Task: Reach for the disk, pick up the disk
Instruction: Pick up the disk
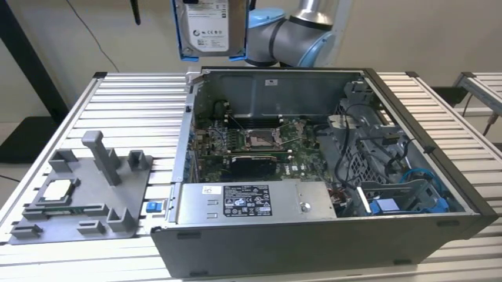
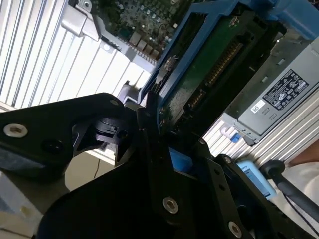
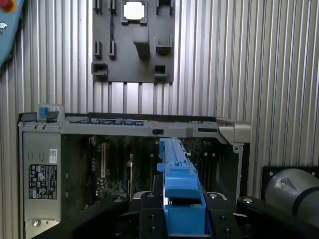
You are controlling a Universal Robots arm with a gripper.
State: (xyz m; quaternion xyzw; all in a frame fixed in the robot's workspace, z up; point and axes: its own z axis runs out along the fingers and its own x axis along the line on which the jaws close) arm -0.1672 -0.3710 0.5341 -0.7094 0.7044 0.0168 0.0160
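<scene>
Gripper (image 3: 182,205) is clamping the disk (image 1: 207,26) at its blue bracket, carrying it upright with its long axis vertical, high above the far corner of the open computer case (image 1: 314,247) on the exterior view's left.

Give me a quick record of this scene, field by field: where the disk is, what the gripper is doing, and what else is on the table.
disk: in the air above the far wall of the open computer case, label facing the exterior camera
gripper: shut on the disk, fingers on either side of its blue frame
computer case: on the slatted table, lid off
power supply: inside the case, along its near wall
grey tray: at the exterior view's left of the case, holding a small square chip
task status: disk picked up, clear of the case
</scene>
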